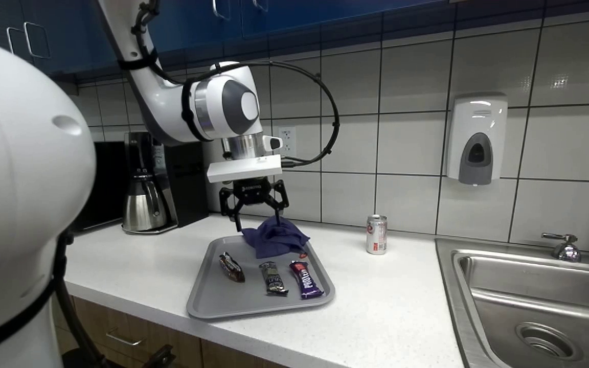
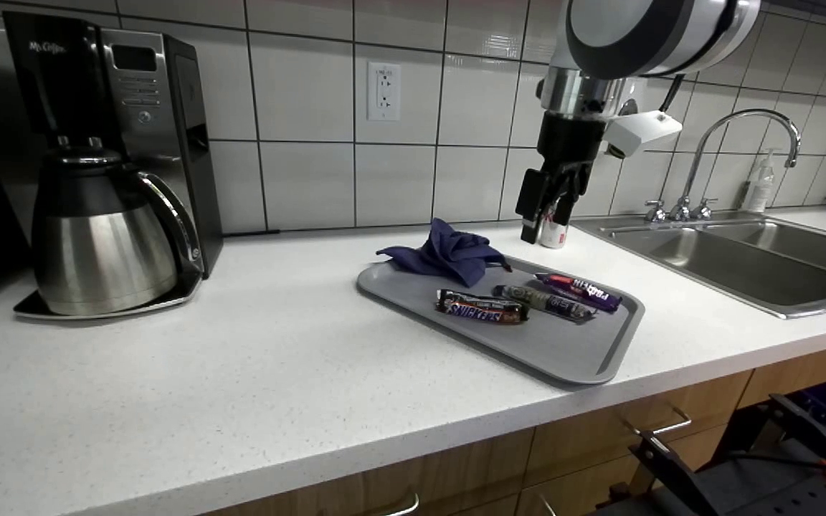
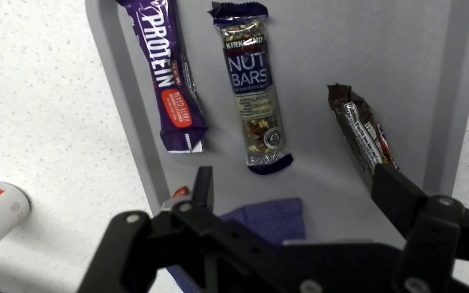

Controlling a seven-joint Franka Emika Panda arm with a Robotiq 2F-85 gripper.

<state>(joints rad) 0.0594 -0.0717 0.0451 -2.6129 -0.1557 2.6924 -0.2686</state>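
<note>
Nothing is between the fingers of my gripper (image 1: pixel 258 225) (image 3: pixel 292 179), which stands open above the back part of a grey tray (image 1: pixel 223 301). Nearest to it is a crumpled purple cloth (image 1: pixel 274 239) (image 2: pixel 449 254), partly hidden by the gripper in the wrist view. Three wrapped bars lie on the tray: a purple protein bar (image 3: pixel 163 73), a nut bar (image 3: pixel 253 85) in the middle, and a brown Snickers bar (image 2: pixel 481 307). One finger covers the Snickers bar's end in the wrist view. A small red-tipped item (image 3: pixel 180 191) shows beside the cloth, mostly hidden.
A white and red can (image 1: pixel 376 236) stands on the white counter (image 2: pixel 241 387) near the tiled wall. The sink (image 1: pixel 540 301) lies beyond it. A coffee maker with a steel carafe (image 2: pixel 105 251) stands on the tray's far side from the sink.
</note>
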